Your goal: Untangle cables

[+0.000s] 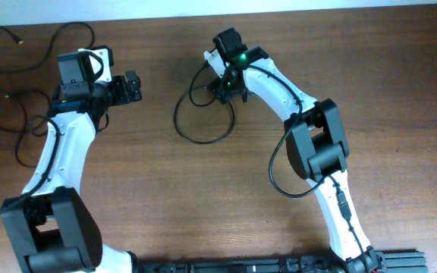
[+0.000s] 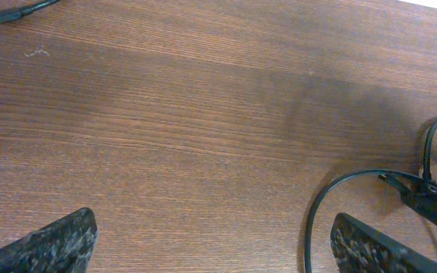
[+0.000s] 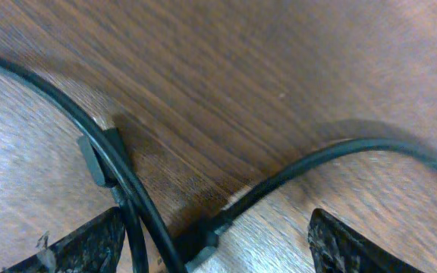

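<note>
Thin black cable loop [image 3: 355,144] lies flat on the brown wooden table [image 2: 203,114]. Two of its strands cross directly under my right gripper [image 3: 217,221], with a small black plug [image 3: 202,241] at the crossing. The right fingers are spread wide and straddle the strands, clamped on nothing. My left gripper [image 2: 212,227] sits to the left of the loop, near but not touching it, fingers also wide apart and empty. A separate black cord with a plug end [image 2: 21,12] lies further left, well apart from the loop. Handling guess: the cord is light and somewhat springy, so it'll bend but tend to keep its round loop shape. The sheath looks smooth, so a single strand could slip from a loose pinch. Best hold is the plug body or the strand just beside it, where the pads get more bulk. Risk: pinching both strands at the crossing drags the whole loop along.
</note>
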`<state>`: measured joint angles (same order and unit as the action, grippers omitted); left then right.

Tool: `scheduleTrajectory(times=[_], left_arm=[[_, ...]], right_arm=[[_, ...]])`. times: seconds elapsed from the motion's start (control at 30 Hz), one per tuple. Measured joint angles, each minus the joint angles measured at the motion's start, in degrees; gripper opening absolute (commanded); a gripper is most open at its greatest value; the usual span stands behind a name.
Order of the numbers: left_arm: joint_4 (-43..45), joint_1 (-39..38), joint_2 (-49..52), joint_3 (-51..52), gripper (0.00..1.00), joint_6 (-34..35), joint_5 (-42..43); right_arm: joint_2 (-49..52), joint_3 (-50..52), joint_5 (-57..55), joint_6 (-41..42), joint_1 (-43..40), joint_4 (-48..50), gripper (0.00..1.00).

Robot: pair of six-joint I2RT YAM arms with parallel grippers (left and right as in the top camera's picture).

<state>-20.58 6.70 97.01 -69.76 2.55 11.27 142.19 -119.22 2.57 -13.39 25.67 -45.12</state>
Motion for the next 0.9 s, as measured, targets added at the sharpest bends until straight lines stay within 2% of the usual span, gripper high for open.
scheduleTrajectory(times=[0.1, 0.17, 0.2, 0.3, 0.37, 0.47, 0.53, 0.73, 0.8, 0.9], left_arm=[[0.00, 0.00, 0.00, 0.00, 0.99, 0.00, 0.00], [0.00, 0.00, 0.00, 0.00, 0.99, 0.00, 0.02], [0.00, 0.00, 0.00, 0.00, 0.99, 0.00, 0.00], [0.00, 0.00, 0.00, 0.00, 0.99, 0.00, 0.00], [0.00, 0.00, 0.00, 0.00, 0.99, 0.00, 0.00], [0.00, 0.00, 0.00, 0.00, 0.99, 0.00, 0.00], [0.00, 0.00, 0.00, 0.00, 0.99, 0.00, 0.00], [0.24, 0.70, 0.00, 0.00, 0.99, 0.44, 0.04], [0.24, 5.03, 0.00, 0.00, 0.99, 3.15, 0.02], [-0.59, 11.74, 0.00, 0.00, 0.99, 8.90, 1.25]], right_arm=[[0.07, 0.00, -0.11, -0.11, 0.22, 0.44, 0.49], [0.13, 0.02, -0.17, -0.33, 0.33, 1.09, 0.28], [0.24, 0.02, -0.20, -0.09, 0.33, 1.84, 0.22], [0.28, 0.04, -0.20, -0.13, 0.31, 2.14, 0.17], [0.28, 0.04, -0.20, -0.11, 0.31, 2.14, 0.09], [0.26, 0.04, 0.07, -0.09, 0.31, 2.12, 0.09], [-0.28, 0.11, 1.75, -0.22, 0.33, 1.86, 0.04], [-4.35, -0.28, 3.39, -0.04, 3.10, 1.46, 0.04], [-4.35, -1.07, 3.80, -0.02, 4.81, 1.73, 0.04], [-4.39, -3.48, 10.23, -0.74, 6.38, 8.68, 0.04]])
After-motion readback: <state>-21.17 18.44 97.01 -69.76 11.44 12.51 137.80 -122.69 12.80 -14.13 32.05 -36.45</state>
